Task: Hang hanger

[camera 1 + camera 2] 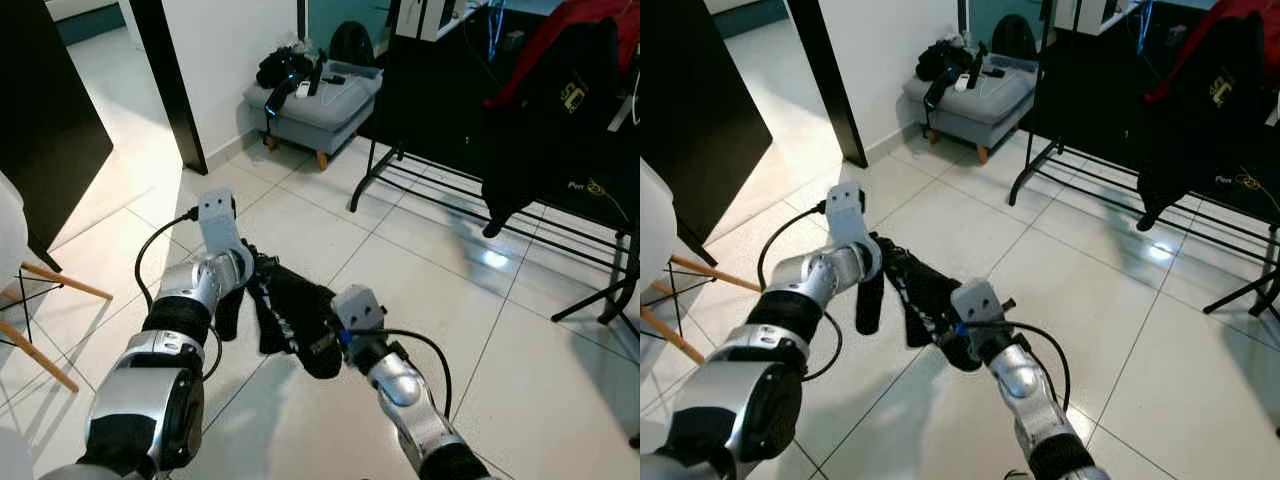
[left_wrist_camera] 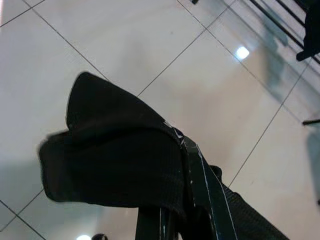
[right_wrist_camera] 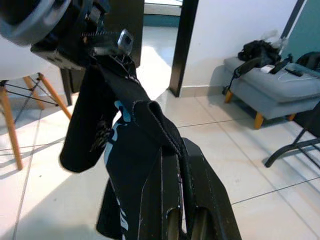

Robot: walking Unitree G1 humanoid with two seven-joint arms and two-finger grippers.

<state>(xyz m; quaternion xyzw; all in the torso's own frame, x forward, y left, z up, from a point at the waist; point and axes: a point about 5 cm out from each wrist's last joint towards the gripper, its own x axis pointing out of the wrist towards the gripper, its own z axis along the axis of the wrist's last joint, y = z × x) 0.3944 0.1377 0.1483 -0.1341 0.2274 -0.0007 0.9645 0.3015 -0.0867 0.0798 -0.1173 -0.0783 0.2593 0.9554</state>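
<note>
Reaching forward over the tiled floor point(image 1: 330, 240), left gripper point(image 1: 255, 275) and right gripper point(image 1: 322, 340) both clamp a black garment point(image 1: 290, 310), stretched between their closed fingers.

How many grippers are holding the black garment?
2. The left gripper clamps the black garment at its left end, the right gripper grips its right end, above the tiled floor.

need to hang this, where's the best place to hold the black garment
Grip the black garment along its folded top edge, as both grippers do now: the left gripper at one end, the right gripper at the other, fingers coming from either side. Cloth sags between and below them, so the edge stays the firmest hold.
</note>
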